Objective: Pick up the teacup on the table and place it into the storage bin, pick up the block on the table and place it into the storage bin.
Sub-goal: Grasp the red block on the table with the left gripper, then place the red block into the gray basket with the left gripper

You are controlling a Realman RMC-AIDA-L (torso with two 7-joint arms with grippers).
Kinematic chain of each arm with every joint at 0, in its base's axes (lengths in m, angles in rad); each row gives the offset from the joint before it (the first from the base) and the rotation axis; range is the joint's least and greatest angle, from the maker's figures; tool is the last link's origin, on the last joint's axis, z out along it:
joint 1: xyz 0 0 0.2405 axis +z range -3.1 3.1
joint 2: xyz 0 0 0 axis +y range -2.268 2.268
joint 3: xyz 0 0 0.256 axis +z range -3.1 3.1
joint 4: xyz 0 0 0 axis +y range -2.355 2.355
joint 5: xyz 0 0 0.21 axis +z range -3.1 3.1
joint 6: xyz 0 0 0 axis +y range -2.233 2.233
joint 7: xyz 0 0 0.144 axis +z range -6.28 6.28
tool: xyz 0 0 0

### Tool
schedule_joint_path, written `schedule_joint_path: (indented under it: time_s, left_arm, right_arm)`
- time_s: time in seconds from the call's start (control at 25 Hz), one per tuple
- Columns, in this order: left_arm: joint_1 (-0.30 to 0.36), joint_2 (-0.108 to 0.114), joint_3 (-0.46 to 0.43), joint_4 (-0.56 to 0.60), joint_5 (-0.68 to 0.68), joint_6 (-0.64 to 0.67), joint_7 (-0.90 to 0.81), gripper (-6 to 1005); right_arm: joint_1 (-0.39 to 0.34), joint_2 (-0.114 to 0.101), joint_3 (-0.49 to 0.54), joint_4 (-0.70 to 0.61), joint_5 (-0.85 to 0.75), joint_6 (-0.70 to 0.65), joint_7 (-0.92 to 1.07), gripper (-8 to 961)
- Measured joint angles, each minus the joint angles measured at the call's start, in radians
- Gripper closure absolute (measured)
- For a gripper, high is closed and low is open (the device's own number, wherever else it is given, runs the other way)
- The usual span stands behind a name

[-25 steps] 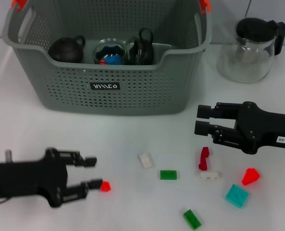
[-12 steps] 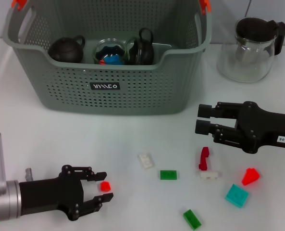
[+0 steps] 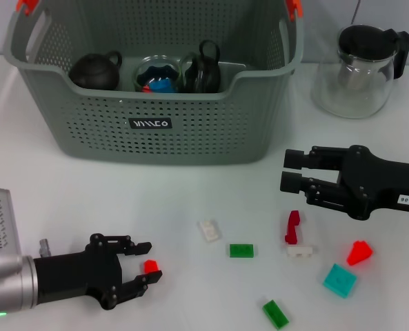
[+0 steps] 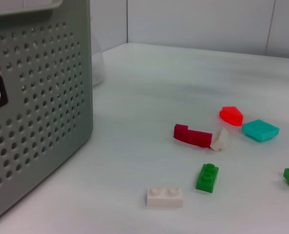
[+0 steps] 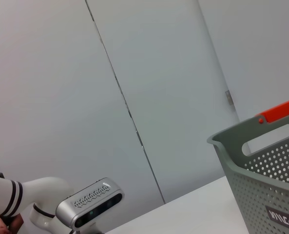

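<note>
The grey-green storage bin [image 3: 190, 131] stands at the back, holding a dark teapot [image 3: 94, 70], a glass cup [image 3: 157, 74] with blue and red pieces in it, and a black cup [image 3: 203, 69]. No teacup shows on the table. My left gripper [image 3: 153, 261] lies low at the front left, open, with its fingers either side of a small red block [image 3: 150, 265] on the table. My right gripper [image 3: 292, 172] is open and empty, hovering right of the bin above a dark red block [image 3: 292, 226]. The bin wall [image 4: 32, 107] also shows in the left wrist view.
Loose blocks lie front right: white [image 3: 209, 229], green [image 3: 241, 250], small white [image 3: 300, 251], red [image 3: 359, 252], teal [image 3: 340, 280], green [image 3: 275, 314]. A glass pitcher [image 3: 359, 69] with a black lid stands back right. The left wrist view shows the white [image 4: 164, 197] and green [image 4: 207, 177] blocks.
My left gripper has moved down toward the table and now has the small red block between its open fingers. The right arm has not moved.
</note>
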Motion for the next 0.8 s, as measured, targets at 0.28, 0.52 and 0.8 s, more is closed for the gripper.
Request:
schedule_joint_path:
  time_s: [0.28, 0.52, 0.8]
  left_arm:
    - [-0.003, 0.0, 0.003, -0.014, 0.001, -0.021, 0.01, 571]
    - [-0.011, 0.002, 0.001, -0.014, 0.004, -0.036, -0.032, 714]
    - [-0.01, 0.014, -0.031, 0.014, 0.006, 0.056, -0.08, 806]
  right_arm:
    - [-0.001, -0.001, 0.0, 0.001, 0.0, 0.0, 0.0, 461]
    - [-0.002, -0.001, 0.0, 0.001, 0.0, -0.001, 0.0, 460]
    - [-0.001, -0.002, 0.0, 0.002, 0.0, -0.006, 0.0, 460]
